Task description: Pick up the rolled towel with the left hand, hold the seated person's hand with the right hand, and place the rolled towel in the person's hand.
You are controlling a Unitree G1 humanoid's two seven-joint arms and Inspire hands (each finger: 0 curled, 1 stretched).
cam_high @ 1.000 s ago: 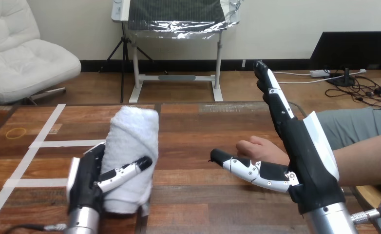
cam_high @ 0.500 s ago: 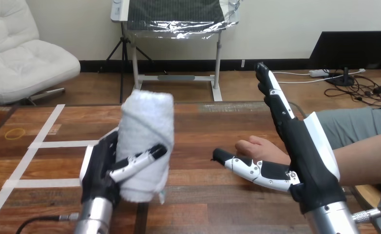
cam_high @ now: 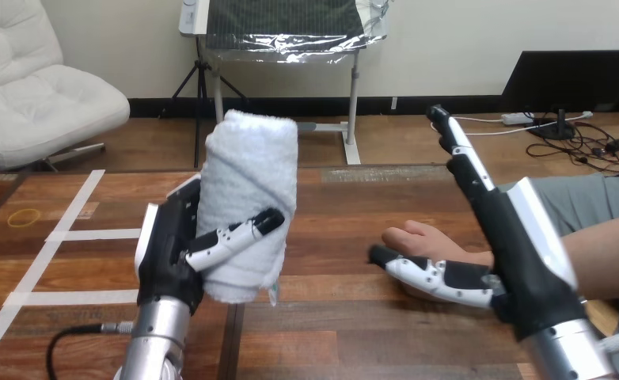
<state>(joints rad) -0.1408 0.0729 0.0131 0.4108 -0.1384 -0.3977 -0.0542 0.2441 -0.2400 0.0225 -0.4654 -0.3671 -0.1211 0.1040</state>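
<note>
One step of three is reading as done: left hand is clamping fingers round the towel, upright and apparently clear of the table. Right hand is hovering straight-fingered beside the person's hand, gripping nothing; hold and handover are remaining.

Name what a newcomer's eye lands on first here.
The white rolled towel, gripped upright by the left hand at the view's left. Next, the right hand, open with straight fingers, beside the person's hand lying on the table at the right.
</note>
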